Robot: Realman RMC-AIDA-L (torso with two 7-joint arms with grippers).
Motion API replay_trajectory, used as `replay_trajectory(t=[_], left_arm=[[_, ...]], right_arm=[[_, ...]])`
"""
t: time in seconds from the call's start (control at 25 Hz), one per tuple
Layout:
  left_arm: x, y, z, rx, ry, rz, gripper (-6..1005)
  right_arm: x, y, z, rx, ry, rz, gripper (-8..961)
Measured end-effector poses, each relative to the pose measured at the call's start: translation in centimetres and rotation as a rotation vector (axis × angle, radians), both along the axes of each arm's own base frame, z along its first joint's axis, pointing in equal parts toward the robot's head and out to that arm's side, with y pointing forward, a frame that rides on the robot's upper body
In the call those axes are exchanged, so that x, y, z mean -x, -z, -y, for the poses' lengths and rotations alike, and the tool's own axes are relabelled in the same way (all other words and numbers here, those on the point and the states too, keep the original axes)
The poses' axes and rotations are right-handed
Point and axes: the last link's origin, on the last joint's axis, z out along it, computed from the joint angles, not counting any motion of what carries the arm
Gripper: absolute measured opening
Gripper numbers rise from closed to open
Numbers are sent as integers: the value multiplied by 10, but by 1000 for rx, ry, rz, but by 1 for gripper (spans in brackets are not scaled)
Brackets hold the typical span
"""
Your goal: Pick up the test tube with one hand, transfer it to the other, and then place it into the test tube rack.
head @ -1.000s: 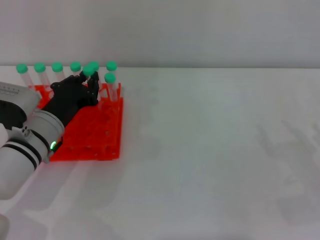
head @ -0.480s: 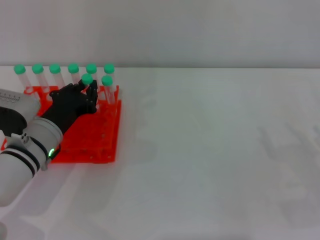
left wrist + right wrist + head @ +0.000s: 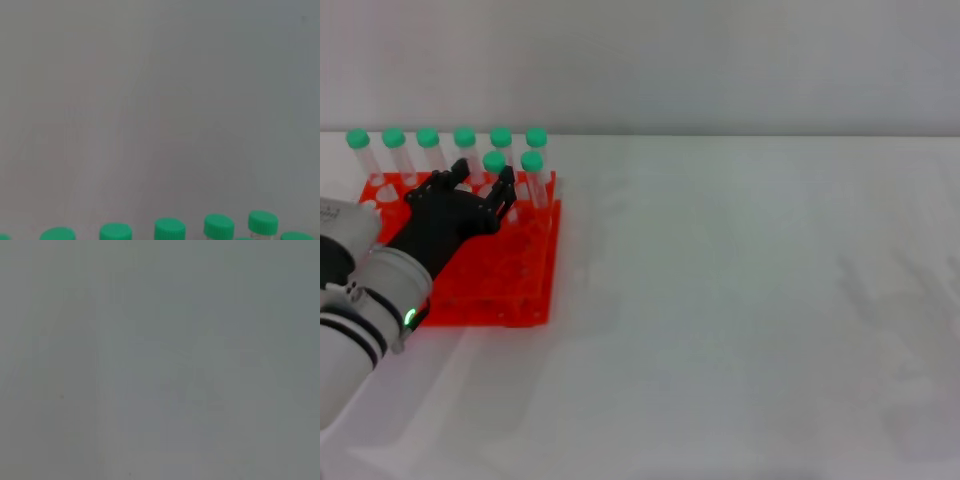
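Observation:
The orange-red test tube rack stands at the table's left side. Several green-capped tubes stand in its back row, and two more stand in the second row. One of those two is the test tube, upright in a hole. My left gripper hovers over the rack just in front of this tube. Its black fingers are apart and no longer carry the tube. Several green caps show in the left wrist view. My right gripper is out of view.
The white table stretches to the right of the rack. A pale wall runs along its far edge. The right wrist view shows only a plain grey surface.
The left gripper lowered the tube into a second-row hole, let go, and has drawn back toward me. The tube now stands on its own.

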Motion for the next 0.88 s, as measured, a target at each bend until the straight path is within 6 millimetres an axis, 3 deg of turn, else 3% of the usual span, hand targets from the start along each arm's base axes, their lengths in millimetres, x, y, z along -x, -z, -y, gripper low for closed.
replay_trajectory(t=[0.12,0.2,0.44,0.72,0.88], left_arm=[[5,-4,8,-23,7,20,439],[10,-8,15,-50,10,43,673],[35,-26,42,-165,-46,127,815],[73,-64,92,-435,-130,244,816],[83,-75,107,-514,-145,252,816]], right_arm=[[-1,0,1,-4,5,-1,648],[-1,0,1,-6,7,-1,649],[-1,-1,-1,-12,10,7,650],[-4,1,-3,-24,36,95,651],[-11,-2,-4,-47,79,112,651]])
